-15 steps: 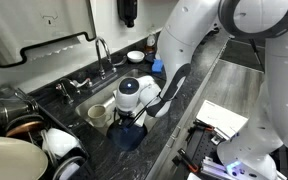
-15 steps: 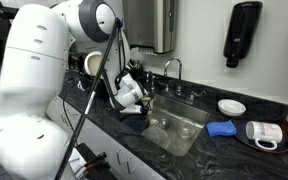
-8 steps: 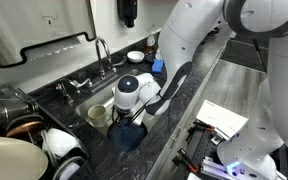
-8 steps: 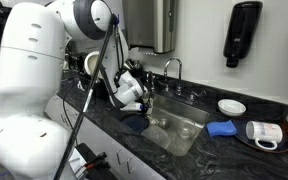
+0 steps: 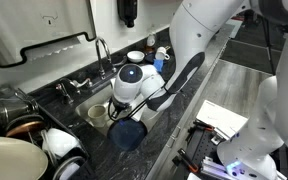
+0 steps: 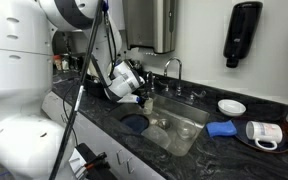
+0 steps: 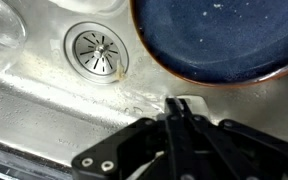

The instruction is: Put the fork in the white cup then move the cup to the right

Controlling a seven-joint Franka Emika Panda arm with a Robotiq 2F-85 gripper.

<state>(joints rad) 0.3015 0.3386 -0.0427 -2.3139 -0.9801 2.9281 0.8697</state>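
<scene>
Gripper (image 7: 179, 106) pressed together over the sink (image 7: 44, 105); we can't tell if it pinches the fork. We expect thin, stiff, slick metal: pinch mid-handle, squarely.

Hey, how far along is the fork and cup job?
Nothing looks done: the white cup looks empty near the blue dish. In hand: the gripper is shut over the sink, maybe on the fork; I cannot tell. Left: fork into cup, cup moved right.

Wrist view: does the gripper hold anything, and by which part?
It cannot be told: the gripper is shut, and only a thin pale sliver of unclear kind shows at its tips.
</scene>
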